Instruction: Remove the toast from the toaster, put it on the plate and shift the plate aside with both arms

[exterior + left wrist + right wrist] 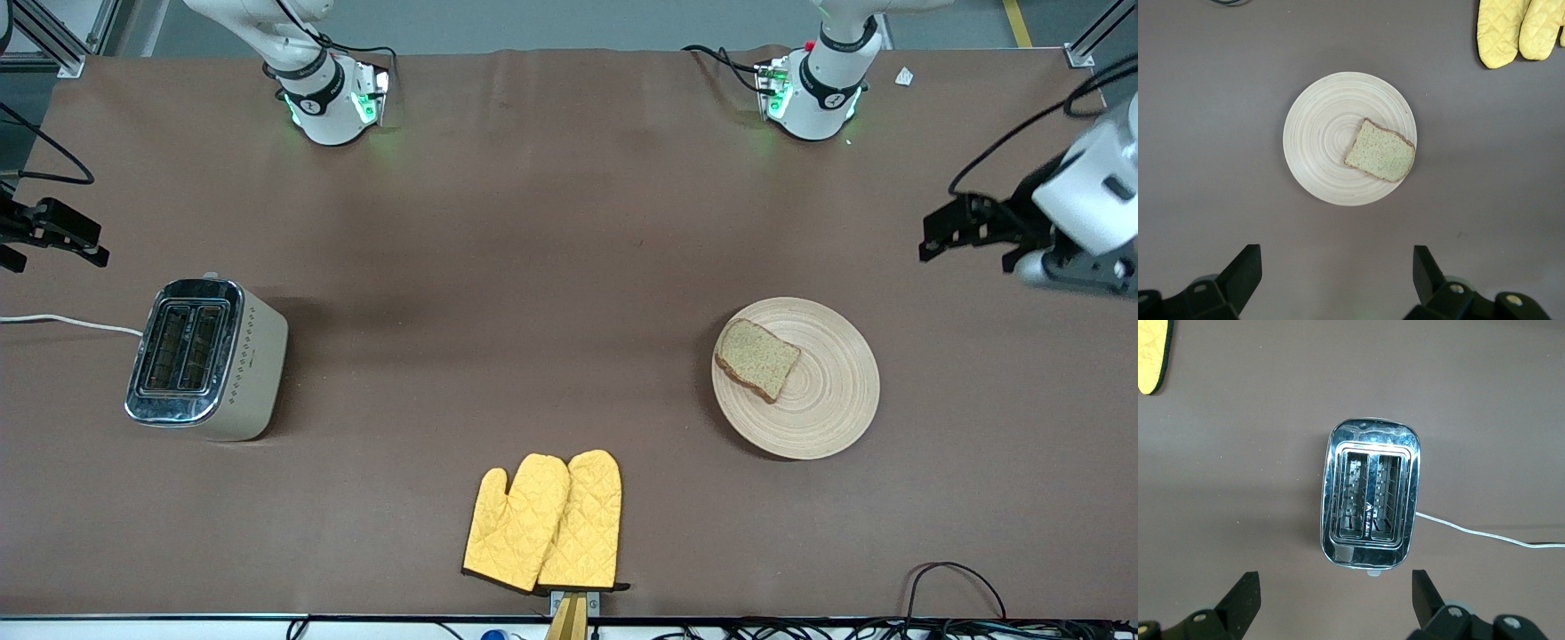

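The toast (757,358), a brown wholegrain slice, lies flat on the round light-wood plate (831,391), on the side of the plate toward the right arm's end. Both also show in the left wrist view, the toast (1381,151) on the plate (1318,147). My left gripper (969,240) hangs open and empty over the bare table at the left arm's end, apart from the plate; its fingertips frame bare table in its wrist view (1335,267). My right gripper (53,244) is open and empty over the table at the right arm's end, also seen in its wrist view (1335,587).
A chrome-topped toaster (206,357) with two empty slots (1370,499) stands near the right arm's end, its white cord (62,322) trailing off the table. A pair of yellow oven mitts (544,523) lies near the front edge. Cables run along that edge.
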You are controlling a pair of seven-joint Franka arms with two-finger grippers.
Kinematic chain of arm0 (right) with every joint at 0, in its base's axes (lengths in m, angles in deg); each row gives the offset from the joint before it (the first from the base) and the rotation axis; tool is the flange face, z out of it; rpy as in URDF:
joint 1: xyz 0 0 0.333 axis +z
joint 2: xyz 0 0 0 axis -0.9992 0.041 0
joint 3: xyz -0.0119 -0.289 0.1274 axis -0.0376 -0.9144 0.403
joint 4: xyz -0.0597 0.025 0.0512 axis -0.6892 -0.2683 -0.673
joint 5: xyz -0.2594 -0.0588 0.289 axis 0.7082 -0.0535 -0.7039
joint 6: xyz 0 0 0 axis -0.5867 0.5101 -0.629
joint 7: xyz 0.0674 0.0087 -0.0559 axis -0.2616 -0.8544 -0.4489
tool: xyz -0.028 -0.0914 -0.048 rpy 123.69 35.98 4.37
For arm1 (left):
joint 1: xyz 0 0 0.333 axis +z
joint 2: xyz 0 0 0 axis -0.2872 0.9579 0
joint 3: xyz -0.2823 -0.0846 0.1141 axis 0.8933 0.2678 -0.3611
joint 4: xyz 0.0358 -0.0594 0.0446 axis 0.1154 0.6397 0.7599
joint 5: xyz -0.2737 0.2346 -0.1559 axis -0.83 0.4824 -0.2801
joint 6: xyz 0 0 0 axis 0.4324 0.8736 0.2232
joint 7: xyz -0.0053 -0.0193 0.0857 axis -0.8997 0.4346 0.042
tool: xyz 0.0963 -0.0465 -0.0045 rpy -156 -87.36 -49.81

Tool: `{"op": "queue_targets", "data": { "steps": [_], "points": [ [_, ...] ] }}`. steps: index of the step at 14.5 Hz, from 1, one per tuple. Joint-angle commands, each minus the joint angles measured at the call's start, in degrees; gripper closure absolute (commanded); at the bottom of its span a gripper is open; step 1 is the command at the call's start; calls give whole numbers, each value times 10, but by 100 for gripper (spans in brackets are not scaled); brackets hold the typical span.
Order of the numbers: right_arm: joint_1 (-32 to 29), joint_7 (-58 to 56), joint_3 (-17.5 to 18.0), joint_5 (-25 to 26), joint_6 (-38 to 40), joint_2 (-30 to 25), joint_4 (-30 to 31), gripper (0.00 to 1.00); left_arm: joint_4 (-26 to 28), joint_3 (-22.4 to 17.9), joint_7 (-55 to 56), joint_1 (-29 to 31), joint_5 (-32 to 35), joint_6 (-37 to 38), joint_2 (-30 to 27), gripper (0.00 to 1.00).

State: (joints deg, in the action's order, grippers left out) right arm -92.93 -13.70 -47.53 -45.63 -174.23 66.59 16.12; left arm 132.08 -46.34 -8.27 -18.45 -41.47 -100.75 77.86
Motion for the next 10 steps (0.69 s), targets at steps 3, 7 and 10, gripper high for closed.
{"op": "queue_targets", "data": {
  "steps": [3,7,10],
  "points": [
    [-2,1,2,-3,4,-2,-1,0,193,10,10,4,12,-139,-116,0],
    [-2,1,2,-3,4,-2,-1,0,228,13,-2,5,13,-170,-139,0],
    [-2,1,3,-3,5,-2,0,0,210,6,-6,7,12,-161,-128,0]
  ]
}}
